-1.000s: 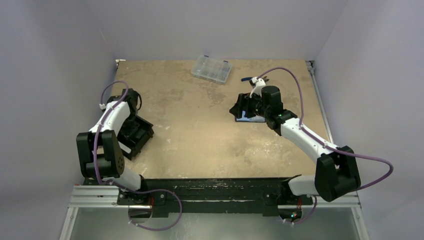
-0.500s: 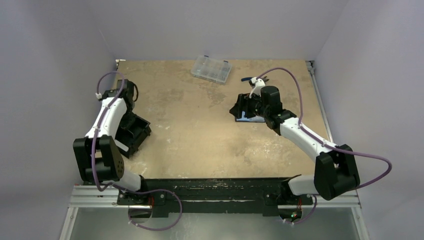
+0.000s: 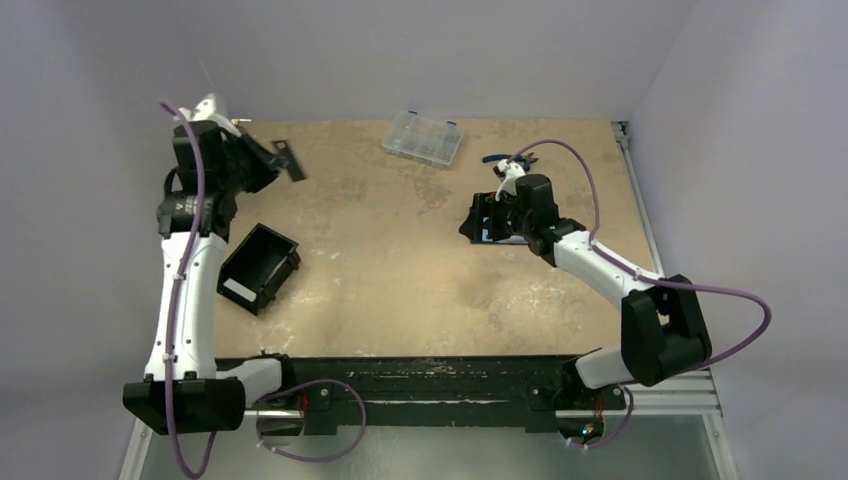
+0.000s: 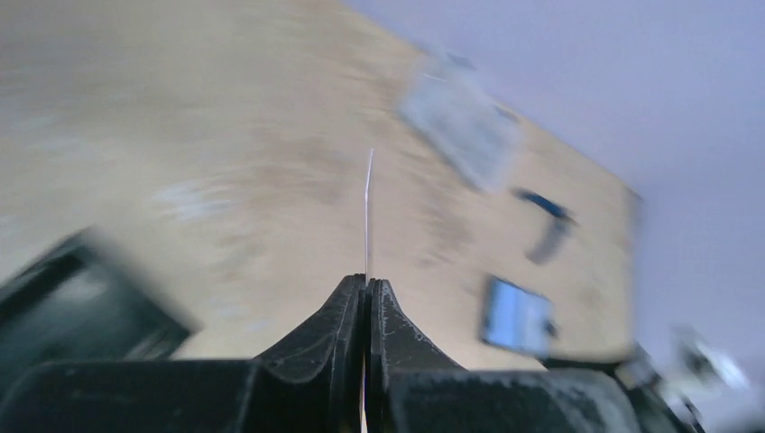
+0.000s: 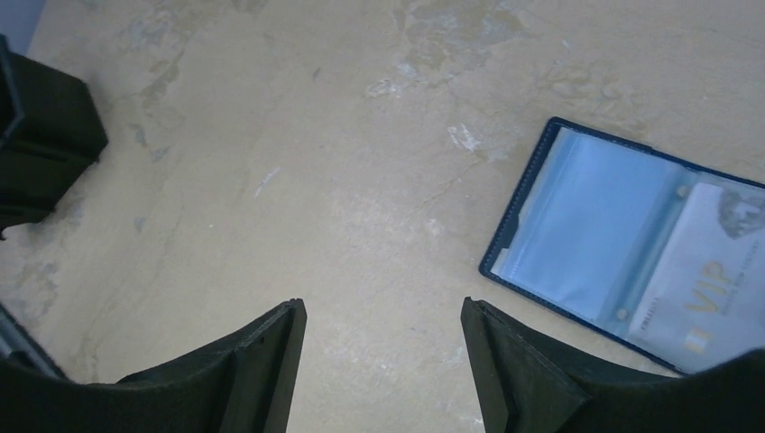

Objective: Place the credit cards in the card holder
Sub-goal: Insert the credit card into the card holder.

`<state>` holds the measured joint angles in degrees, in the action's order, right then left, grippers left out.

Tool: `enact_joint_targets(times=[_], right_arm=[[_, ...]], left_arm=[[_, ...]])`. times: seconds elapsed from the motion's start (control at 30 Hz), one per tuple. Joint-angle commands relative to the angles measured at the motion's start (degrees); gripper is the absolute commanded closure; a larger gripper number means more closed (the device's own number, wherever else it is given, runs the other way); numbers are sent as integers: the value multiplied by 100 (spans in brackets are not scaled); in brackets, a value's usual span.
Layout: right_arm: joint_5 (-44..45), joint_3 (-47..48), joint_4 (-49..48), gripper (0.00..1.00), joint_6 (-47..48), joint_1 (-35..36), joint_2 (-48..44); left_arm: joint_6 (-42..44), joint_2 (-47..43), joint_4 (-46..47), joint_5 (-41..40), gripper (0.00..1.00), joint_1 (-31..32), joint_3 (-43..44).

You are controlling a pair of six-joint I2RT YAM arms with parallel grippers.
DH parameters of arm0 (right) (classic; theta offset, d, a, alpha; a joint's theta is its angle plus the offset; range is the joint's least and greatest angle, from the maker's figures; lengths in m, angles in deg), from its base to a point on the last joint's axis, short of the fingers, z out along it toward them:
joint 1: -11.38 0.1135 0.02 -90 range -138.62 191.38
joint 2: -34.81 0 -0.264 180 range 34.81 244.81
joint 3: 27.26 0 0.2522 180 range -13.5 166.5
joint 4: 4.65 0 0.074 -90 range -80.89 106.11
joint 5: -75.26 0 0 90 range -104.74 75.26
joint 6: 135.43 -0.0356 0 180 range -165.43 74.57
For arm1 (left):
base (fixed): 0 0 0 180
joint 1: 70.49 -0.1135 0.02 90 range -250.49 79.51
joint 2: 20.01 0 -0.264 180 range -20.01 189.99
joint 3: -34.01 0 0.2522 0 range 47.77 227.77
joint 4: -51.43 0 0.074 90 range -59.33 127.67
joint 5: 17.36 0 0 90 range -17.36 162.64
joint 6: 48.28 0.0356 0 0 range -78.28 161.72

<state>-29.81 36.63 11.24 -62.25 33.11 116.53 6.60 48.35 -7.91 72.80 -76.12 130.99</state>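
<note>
The black box [image 3: 258, 268] has been left behind. The right hand [image 5: 383, 316] is held open just beside the opened card holder [image 5: 577, 225] on the desk [image 3: 400, 290]. Farther off, a credit card [image 4: 368, 212], pinched in the closed left hand [image 4: 365, 287], has been raised, seemingly for carrying across.

Left hand [image 4: 366, 287] pinched shut, right hand [image 5: 383, 311] spread wide

Blk open box [image 3: 262, 262] near-left; clear compartment case [image 3: 423, 137] far-centre.
</note>
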Motion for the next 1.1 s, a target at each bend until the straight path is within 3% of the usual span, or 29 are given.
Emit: enact_joint_targets(times=[0.0, 0.1, 0.23, 0.33, 0.57, 0.67, 0.77, 0.9, 1.07], right_arm=[[-984, -48, -522, 27, -18, 8, -217], [-1846, -254, -872, 26, -197, -63, -483], [-2946, -854, -1976, 25, -1164, -503, -883], [-3320, -1219, -2285, 25, -1644, -995, -1099], [-4538, -2397, -4928, 24, -3817, -2001, -1264], [-4132, -2356, -4180, 25, -3653, -2370, -1280], [-3160, -1958, -2258, 26, -2647, -2814, -1131], [-2180, -1030, -706, 31, -1469, -2894, -492], [-1664, -245, -371, 46, -986, -2894, 217]], left_arm=[[-142, -45, 3665, 3879, 100, 690, -1233], [-460, 169, 5494, 4506, 100, 1301, -1712], [-1181, 671, 7618, 4804, 100, 1937, -2363], [-1294, 1180, 8336, 4721, 100, 2409, -2513], [-2601, 2442, 10868, 4718, 100, 2913, -2863], [-2862, 3029, 11390, 4399, 100, 3256, -2917], [-2800, 3578, 11011, 3736, 100, 3537, -2903], [-2815, 4631, 10467, 3442, 100, 3821, -2394], [-2894, 5592, 10350, 3362, 100, 3960, -1737]])
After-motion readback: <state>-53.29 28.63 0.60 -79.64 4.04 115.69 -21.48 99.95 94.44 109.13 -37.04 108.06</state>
